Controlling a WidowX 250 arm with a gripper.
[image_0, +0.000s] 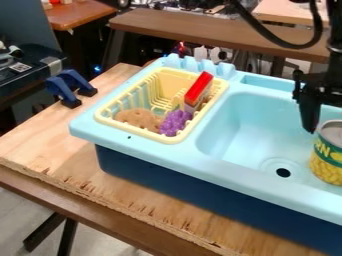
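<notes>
At the right edge, the black gripper (312, 100) hangs down over the light blue sink basin (240, 125), its lower tip close beside the top left of a can. That can (326, 167), with a yellow and green label and a metal rim, is cut off by the right edge. Left of the basin sits a yellow dish rack (172, 137). Inside it lie a brown cookie-like piece (138, 118), purple grapes (175, 122) and a red and white box (198, 90) leaning at a tilt.
The toy sink's dark blue base (167, 182) rests on a wooden board (47, 145). A blue and black clamp (69, 87) grips the board's far left edge. A drain hole (283, 172) is in the basin floor. Brown benches (180, 27) stand behind.
</notes>
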